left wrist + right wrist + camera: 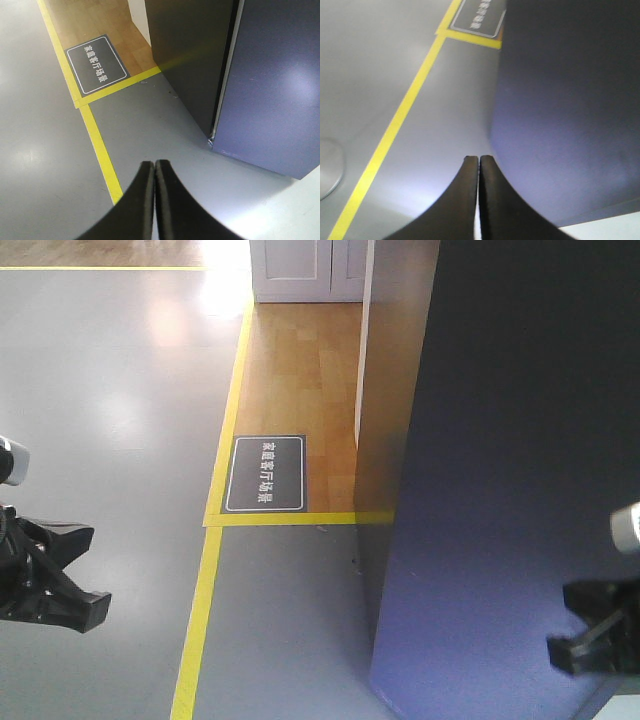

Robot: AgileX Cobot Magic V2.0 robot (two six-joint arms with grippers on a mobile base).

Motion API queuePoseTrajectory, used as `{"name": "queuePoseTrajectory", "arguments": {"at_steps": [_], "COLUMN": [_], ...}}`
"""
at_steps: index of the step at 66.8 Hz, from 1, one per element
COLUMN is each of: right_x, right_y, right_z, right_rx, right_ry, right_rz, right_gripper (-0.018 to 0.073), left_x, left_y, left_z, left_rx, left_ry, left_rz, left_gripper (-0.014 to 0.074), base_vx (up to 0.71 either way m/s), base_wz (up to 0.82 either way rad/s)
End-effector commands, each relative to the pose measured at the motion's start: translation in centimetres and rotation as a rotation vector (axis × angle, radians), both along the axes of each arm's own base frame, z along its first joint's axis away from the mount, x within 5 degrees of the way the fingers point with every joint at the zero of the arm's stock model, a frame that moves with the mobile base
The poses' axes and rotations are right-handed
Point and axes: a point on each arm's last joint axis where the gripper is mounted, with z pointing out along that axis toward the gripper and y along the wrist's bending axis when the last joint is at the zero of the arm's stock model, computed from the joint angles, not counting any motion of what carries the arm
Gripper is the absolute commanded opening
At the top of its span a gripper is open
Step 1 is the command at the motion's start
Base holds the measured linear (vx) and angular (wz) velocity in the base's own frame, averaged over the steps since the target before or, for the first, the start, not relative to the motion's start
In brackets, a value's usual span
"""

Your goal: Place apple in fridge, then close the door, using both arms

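The fridge stands at the right, its dark grey side reflecting the wooden floor. Its door lies flat against the body, with only a thin seam showing between the side and the door face. The apple is out of view. My left gripper is shut with nothing between its fingers, hovering over the grey floor left of the fridge's lower corner. Shut and empty as well, my right gripper sits close in front of the door face. Both arms show at the frame edges, left and right.
A yellow tape line runs along the grey floor and borders a wooden floor patch. A dark floor sign lies by the tape. White cabinet doors stand at the back. A round grey disc lies on the floor.
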Motion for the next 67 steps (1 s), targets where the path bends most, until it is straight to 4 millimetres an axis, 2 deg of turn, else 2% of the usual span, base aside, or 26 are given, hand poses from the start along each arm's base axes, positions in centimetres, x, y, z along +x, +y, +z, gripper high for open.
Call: {"name": "queuePoseTrajectory", "arguments": {"at_steps": [1,9,24,35,49,67], "right_x": [2.0,3.4,3.9,4.4,6.0,9.6], "right_y": [-0.1,-1.8,-5.9,-7.9,-9.3,-10.1], "right_z": [1.9,2.8,5.0,6.4,8.4,10.1], "right_rx": [0.001,-0.031,-0.056,-0.053,-0.064,-0.071], "right_ry": [-0.128,-0.145,-0.233,-0.343,-0.438,-0.464], "right_rz": [-0.055,-0.195,-0.409,-0.500,-0.541,-0.531], "right_gripper": [-0.0008,-0.0003,-0.0003,-0.0003,-0.0003,-0.0003], "left_x": [0.1,0.1,0.1,0.1,0.1,0.1], "left_y": [-0.1,-0.1,-0.1,-0.1,-0.1,-0.1], "left_z": [1.4,1.4,1.4,1.4,1.4,1.4], "left_rx": [-0.044,-0.044,-0.043,-0.043,-0.043,-0.043], "left_ry": [-0.083,-0.083,-0.083,-0.083,-0.083,-0.083], "left_rz": [-0.011,-0.011,-0.011,-0.011,-0.011,-0.011], "left_gripper": [-0.0006,-0.0006,-0.0006,-0.0006,-0.0006,-0.0006], "base_vx": [0.00,0.00,0.00,0.00,0.00,0.00], "base_wz": [0.00,0.00,0.00,0.00,0.00,0.00]}}
